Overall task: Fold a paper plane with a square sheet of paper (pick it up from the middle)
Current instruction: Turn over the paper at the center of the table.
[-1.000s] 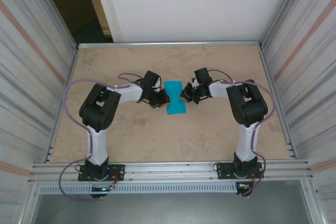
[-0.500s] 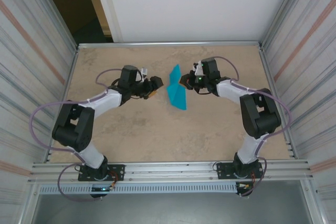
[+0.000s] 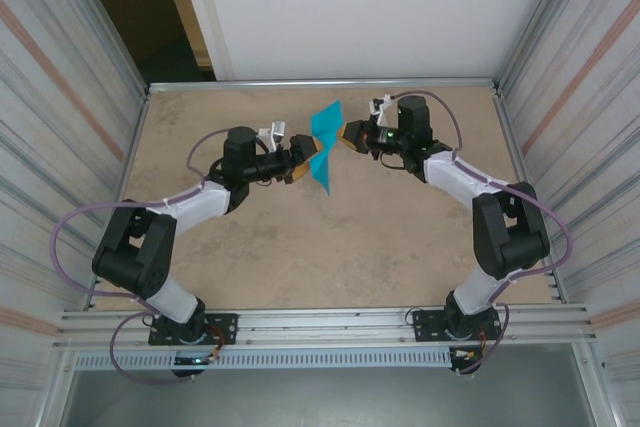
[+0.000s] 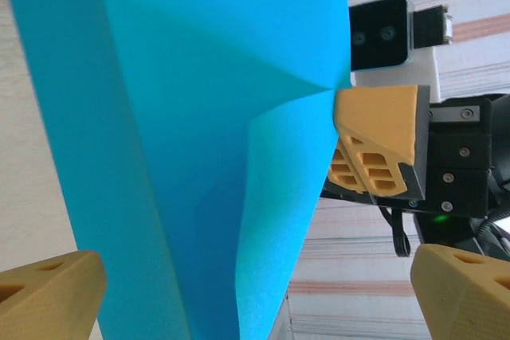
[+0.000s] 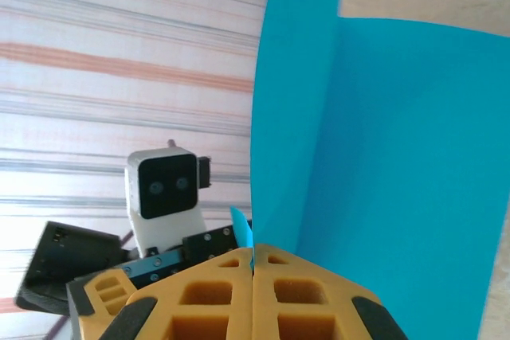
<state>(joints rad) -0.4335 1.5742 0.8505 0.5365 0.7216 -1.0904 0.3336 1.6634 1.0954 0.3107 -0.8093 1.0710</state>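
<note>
Right gripper (image 3: 347, 135) is pinching the folded blue paper (image 3: 325, 139) by one edge, holding it upright above the table's (image 3: 400, 237) far middle. Left gripper (image 3: 306, 157) is gaping wide, facing the paper's other side, just beside it.

No legible text, label, brand or number anywhere.

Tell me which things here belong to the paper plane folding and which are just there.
Part of the job: creased blue sheet of paper, pinched in the shut right gripper; open left gripper close to it.
Just there: table, ribbed side walls, white back panel.
</note>
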